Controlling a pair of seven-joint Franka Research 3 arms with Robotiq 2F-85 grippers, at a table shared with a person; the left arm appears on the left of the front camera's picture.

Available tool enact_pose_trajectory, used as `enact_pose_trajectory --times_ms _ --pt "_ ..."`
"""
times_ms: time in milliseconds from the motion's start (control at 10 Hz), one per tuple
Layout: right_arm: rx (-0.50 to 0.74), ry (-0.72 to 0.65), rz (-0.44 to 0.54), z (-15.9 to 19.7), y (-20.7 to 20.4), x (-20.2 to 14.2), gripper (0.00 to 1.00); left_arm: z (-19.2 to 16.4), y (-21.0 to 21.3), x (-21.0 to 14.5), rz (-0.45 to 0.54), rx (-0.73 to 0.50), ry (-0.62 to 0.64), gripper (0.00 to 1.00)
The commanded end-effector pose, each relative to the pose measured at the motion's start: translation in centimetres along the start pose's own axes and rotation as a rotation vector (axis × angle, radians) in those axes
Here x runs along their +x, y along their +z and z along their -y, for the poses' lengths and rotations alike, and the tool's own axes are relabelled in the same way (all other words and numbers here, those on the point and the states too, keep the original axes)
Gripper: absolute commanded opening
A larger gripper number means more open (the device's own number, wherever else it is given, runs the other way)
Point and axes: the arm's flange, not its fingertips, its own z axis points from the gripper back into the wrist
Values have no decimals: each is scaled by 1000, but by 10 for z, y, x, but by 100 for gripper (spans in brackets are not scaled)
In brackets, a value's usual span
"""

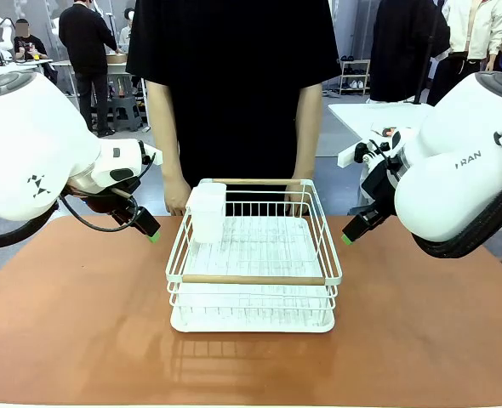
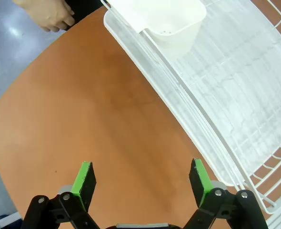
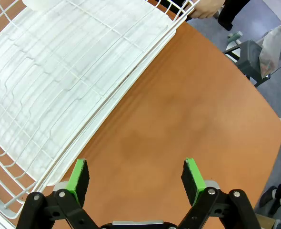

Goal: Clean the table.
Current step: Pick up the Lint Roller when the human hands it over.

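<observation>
The left gripper (image 2: 141, 174) has its two green-padded fingers spread wide with nothing between them, and it hangs above bare tabletop near the far left corner, apart from the surface. In the front view the left gripper (image 1: 151, 231) points down and inward, just left of the rack. The right gripper (image 3: 135, 171) stands equally wide open and holds nothing, poised over bare tabletop toward the far right corner; from the front the right gripper (image 1: 349, 236) sits just right of the rack. Beneath both lies the table (image 1: 81, 323), its smooth reddish-brown top spreading from the near edge to the far edge, where the person stands, with rounded corners visible in the left wrist view (image 2: 107, 119) and the right wrist view (image 3: 188, 119). A white wire rack (image 1: 319, 246) stands midway between the left and right edges, closer to the far edge than the near one, with wooden bars along its near and far rims and a white tray (image 1: 251, 321) under it. A white plastic cup (image 1: 207, 212) hangs inside the rack's far left corner and shows again at the top of the left wrist view (image 2: 174, 24). The person's hands rest at the far edge, one hand (image 1: 177, 197) beside the rack's far left corner and the other hand (image 1: 299, 194) behind its far rim.
</observation>
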Motion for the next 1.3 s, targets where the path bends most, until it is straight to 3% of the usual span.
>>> enact_pose_trajectory --times_ms 0,300,500,800,1000,1200 --pt "0 -1 0 0 0 0 100 0 0 0 0 0 1 100" --pt "0 0 0 0 0 0 100 0 0 0 0 0 0 100" --pt "141 -154 10 18 24 10 100 -13 25 10 -43 -193 110 100" --pt "339 -322 55 53 76 5 100 -49 84 4 15 -472 250 100" --pt "518 -461 73 89 102 -19 100 -95 126 -32 87 -710 353 100" --pt "708 -608 88 127 119 -55 100 -120 154 -86 153 -863 429 100"
